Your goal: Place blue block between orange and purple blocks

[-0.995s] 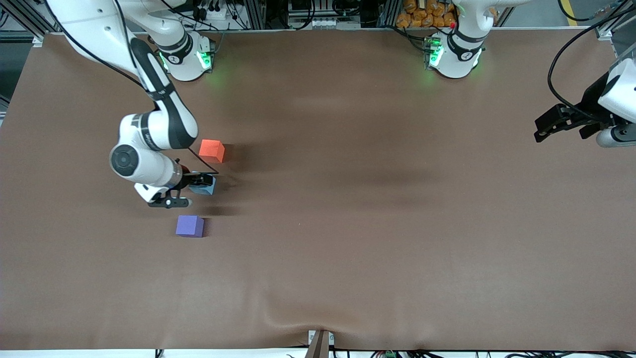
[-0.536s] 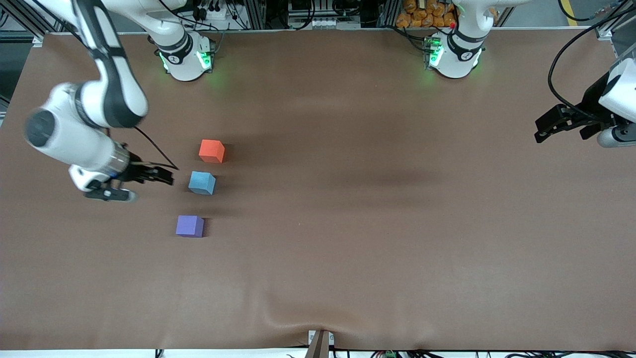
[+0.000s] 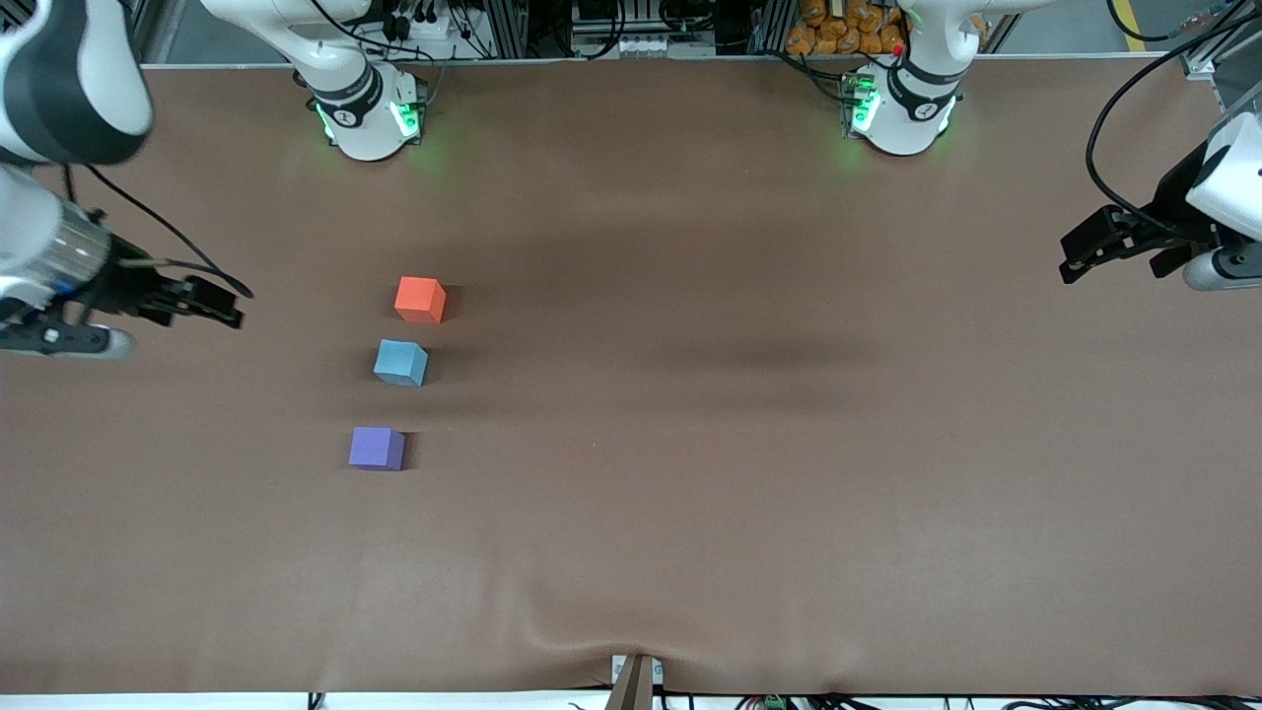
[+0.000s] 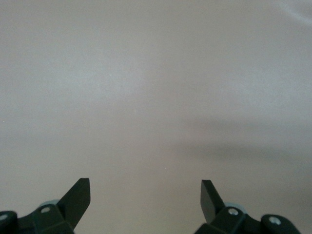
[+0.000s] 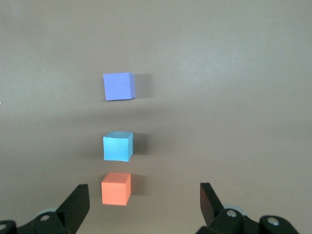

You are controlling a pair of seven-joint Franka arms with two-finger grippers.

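Observation:
The blue block (image 3: 400, 362) rests on the table between the orange block (image 3: 420, 299) and the purple block (image 3: 376, 448); the three form a loose line with gaps between them. My right gripper (image 3: 229, 304) is open and empty, over bare table toward the right arm's end, well apart from the blocks. Its wrist view shows the open gripper (image 5: 144, 204) with the orange block (image 5: 116, 188), blue block (image 5: 117, 146) and purple block (image 5: 118, 86) in a row. My left gripper (image 3: 1070, 258) waits open and empty over the left arm's end; its wrist view shows the gripper (image 4: 145, 195) over bare table.
The brown table cover (image 3: 749, 463) has a raised wrinkle near the front edge (image 3: 592, 631). The two arm bases (image 3: 365, 108) (image 3: 902, 108) stand along the edge farthest from the camera.
My right gripper was at the blue block a second ago. It has let go and drawn away toward the right arm's end of the table. The blocks and left arm have not moved.

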